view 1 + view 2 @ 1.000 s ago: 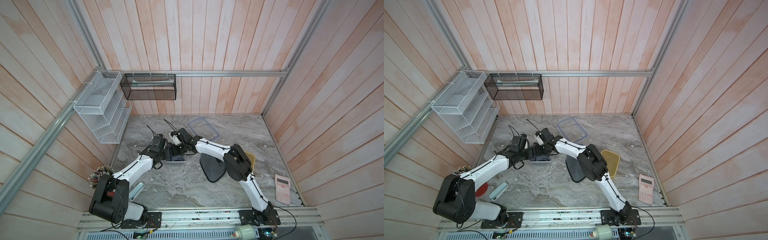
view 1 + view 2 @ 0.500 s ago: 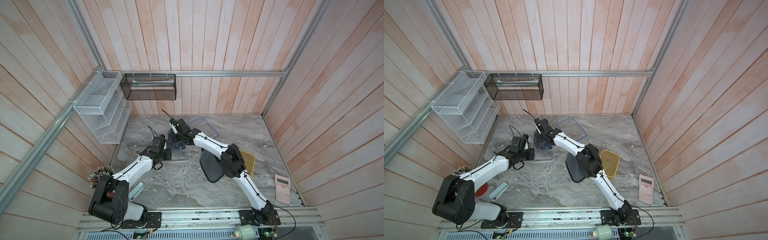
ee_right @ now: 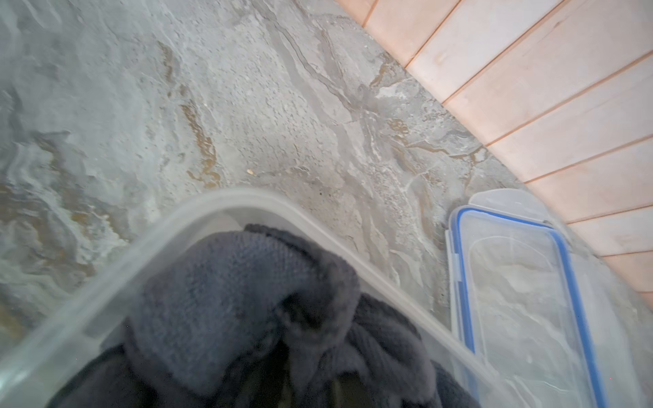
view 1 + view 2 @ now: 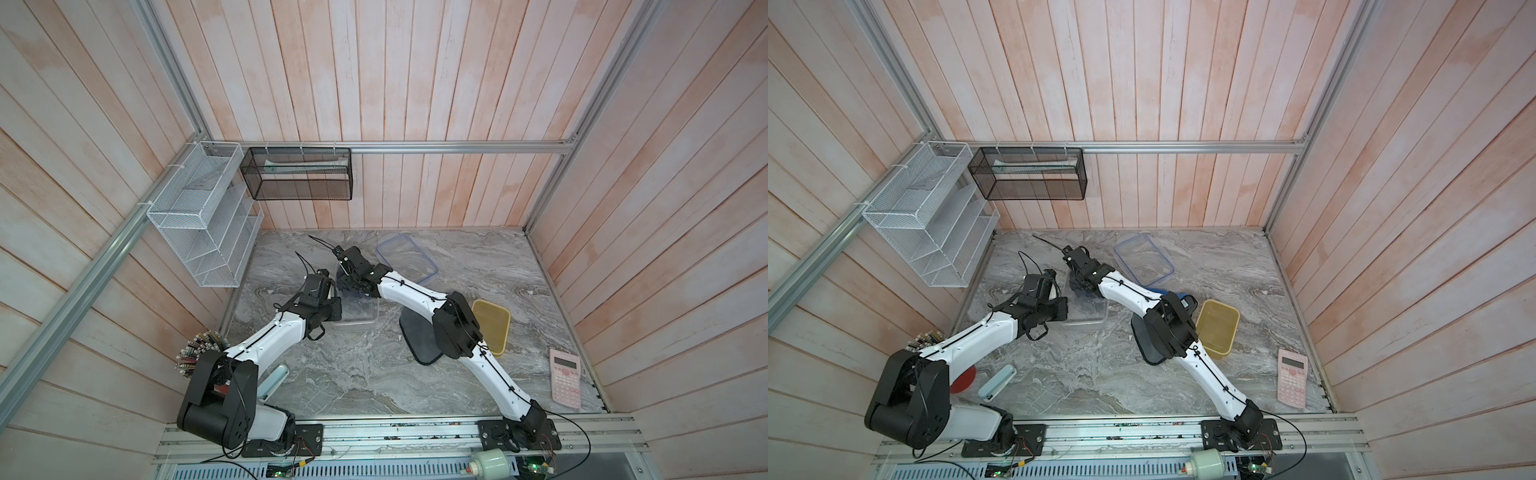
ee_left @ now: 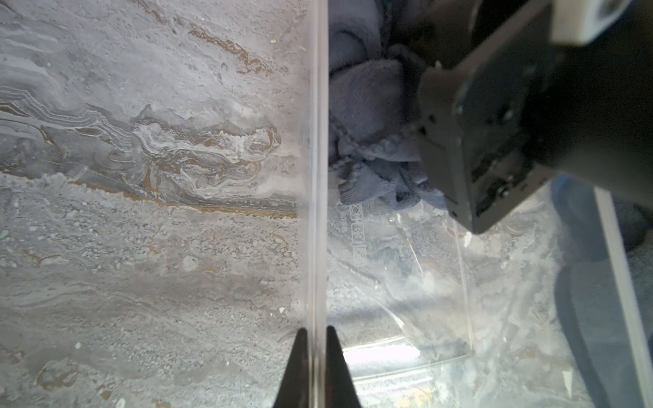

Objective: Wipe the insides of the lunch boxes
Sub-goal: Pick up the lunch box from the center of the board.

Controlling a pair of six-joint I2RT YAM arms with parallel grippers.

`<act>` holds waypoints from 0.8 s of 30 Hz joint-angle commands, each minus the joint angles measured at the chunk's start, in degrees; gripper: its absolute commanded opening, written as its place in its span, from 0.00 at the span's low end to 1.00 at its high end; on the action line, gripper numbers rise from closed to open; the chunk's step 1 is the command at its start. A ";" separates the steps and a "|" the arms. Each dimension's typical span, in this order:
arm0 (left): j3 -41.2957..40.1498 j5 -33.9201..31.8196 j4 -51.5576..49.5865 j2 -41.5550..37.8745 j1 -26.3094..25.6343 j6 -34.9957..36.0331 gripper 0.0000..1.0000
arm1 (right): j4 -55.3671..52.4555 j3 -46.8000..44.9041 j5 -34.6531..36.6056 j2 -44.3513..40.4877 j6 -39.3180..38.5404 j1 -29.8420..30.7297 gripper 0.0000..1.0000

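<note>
under dark cloth point(image 3: 247, 311), right gripper point(image 4: 353, 287) half hidden

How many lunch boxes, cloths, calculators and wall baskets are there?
Lunch boxes: 2, clear lunch box, yellow lunch box
Cloths: 1, grey cloth
Calculators: 1, pink calculator
Wall baskets: 2, white basket, black basket
Total: 6
</note>
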 commanded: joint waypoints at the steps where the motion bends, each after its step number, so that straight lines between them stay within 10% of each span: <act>1: 1.23 -1.85 -6.49 -0.36 0.00 -0.24 0.01 | -3.23 1.80 12.82 1.89 -2.95 -3.87 0.00; 24: 4.20 -7.36 1.54 0.51 6.37 -6.52 0.01 | -25.33 -14.38 -21.25 -9.84 -0.33 0.06 0.00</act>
